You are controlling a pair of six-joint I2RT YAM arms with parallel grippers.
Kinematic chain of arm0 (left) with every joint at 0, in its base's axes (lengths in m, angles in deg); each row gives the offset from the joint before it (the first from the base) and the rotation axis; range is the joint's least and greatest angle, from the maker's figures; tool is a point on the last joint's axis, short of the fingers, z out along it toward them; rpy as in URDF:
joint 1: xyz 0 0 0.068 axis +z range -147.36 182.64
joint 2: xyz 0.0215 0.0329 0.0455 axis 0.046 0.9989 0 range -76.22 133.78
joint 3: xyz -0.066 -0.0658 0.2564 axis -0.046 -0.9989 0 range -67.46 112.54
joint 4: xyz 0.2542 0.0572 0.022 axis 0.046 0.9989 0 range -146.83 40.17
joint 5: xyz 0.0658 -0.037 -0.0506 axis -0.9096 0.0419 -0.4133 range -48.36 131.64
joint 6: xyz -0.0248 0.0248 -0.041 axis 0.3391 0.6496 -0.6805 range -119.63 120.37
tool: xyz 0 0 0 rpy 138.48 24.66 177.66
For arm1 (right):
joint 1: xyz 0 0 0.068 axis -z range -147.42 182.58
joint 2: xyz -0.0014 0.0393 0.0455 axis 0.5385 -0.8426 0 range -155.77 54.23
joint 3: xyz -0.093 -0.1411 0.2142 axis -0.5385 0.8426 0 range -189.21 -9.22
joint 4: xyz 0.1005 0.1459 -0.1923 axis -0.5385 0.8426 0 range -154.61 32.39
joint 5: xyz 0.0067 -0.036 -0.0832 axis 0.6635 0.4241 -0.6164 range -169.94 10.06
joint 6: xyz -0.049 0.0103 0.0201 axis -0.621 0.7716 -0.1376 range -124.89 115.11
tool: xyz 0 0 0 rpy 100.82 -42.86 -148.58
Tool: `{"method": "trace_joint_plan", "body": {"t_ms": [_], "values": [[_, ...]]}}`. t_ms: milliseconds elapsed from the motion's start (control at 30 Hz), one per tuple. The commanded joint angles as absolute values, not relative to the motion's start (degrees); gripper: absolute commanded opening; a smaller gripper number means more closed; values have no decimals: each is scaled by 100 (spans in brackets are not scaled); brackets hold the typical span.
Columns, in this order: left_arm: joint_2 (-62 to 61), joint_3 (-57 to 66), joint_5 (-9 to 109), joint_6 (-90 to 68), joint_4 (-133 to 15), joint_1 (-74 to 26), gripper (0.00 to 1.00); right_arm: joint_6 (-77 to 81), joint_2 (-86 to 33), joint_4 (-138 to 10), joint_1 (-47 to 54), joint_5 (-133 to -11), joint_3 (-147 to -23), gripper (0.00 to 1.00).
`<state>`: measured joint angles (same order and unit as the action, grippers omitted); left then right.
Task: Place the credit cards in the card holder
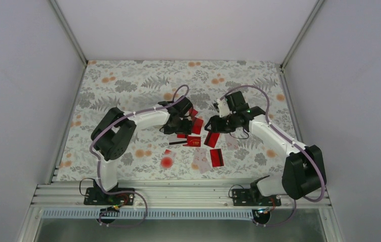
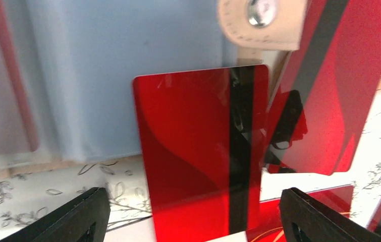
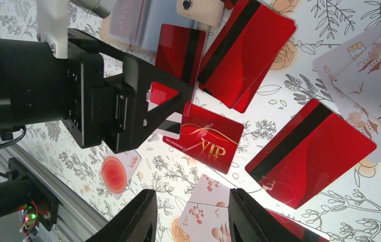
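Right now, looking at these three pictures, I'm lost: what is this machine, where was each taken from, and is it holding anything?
These are two robot arms bolted at the near edge of a flowered table, the left arm and the right arm, each ending in a two-finger gripper. The wide picture looks down from above and behind; the other two come from cameras on the wrists. On the table lie scattered credit cards, mostly red, beside the open card holder with blue lining. The left gripper is open around a red striped card, gaps showing on both sides. The right gripper is open and empty.
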<state>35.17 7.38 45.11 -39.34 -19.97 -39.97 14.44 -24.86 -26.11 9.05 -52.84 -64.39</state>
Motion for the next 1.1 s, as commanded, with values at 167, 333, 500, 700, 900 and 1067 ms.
{"method": "trace_joint_plan", "body": {"t_ms": [167, 333, 500, 700, 900, 1067], "values": [[4056, 1269, 4221, -4101, -1568, -4211, 84, 1297, -2320, -2639, 929, -5173, -6281, 36], [4382, 1642, 3793, -4225, -957, -4337, 85, 1257, -2301, -2646, 927, -5191, -6274, 36], [4755, 2096, 3386, -4423, -393, -4493, 85, 1211, -2319, -2664, 929, -5202, -6243, 35], [4947, 2185, 3191, -4541, -227, -4591, 80, 1157, -2302, -2651, 929, -5249, -6232, 35], [4871, 1960, 3178, -4659, -286, -4621, 72, 1043, -2295, -2583, 938, -5315, -6239, 35], [4748, 1671, 3159, -4700, -375, -4629, 69, 974, -2309, -2552, 947, -5318, -6234, 34]]}}
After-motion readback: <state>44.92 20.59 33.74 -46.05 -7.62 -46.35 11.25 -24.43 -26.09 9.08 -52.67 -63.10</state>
